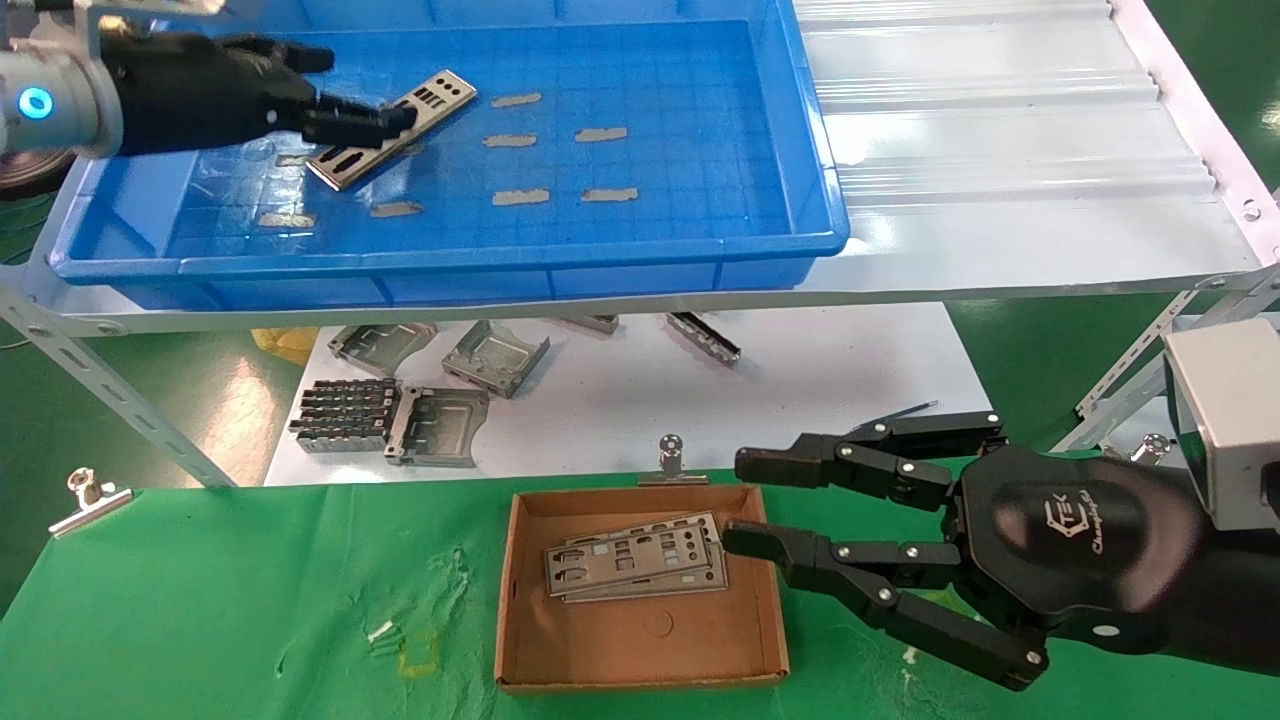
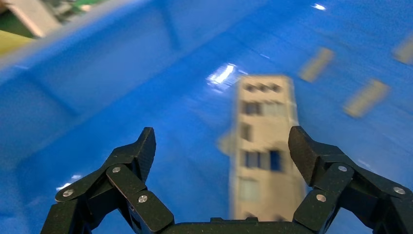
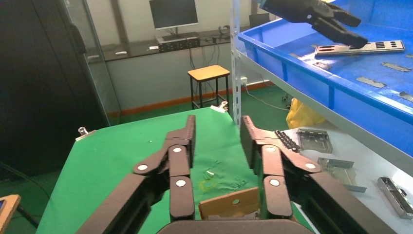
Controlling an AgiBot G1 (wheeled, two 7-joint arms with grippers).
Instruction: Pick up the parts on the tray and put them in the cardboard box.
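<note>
Up at ten o'clock, the left hand (image 1: 400, 118) reaches into the blue tray (image 1: 640, 262), its fingers spread wide on either side of the single plate (image 1: 392, 128) lying flat on the tray floor. Down at five o'clock, the right hand (image 1: 735, 505) hangs open just beside the cardboard box (image 1: 640, 675) on the green table (image 1: 250, 600), where several plates (image 1: 635, 560) are stacked.

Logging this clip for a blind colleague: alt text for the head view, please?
The left end effector, open, reaches over the last plate in the blue tray. The open right end effector hovers beside the cardboard box holding stacked plates.
</note>
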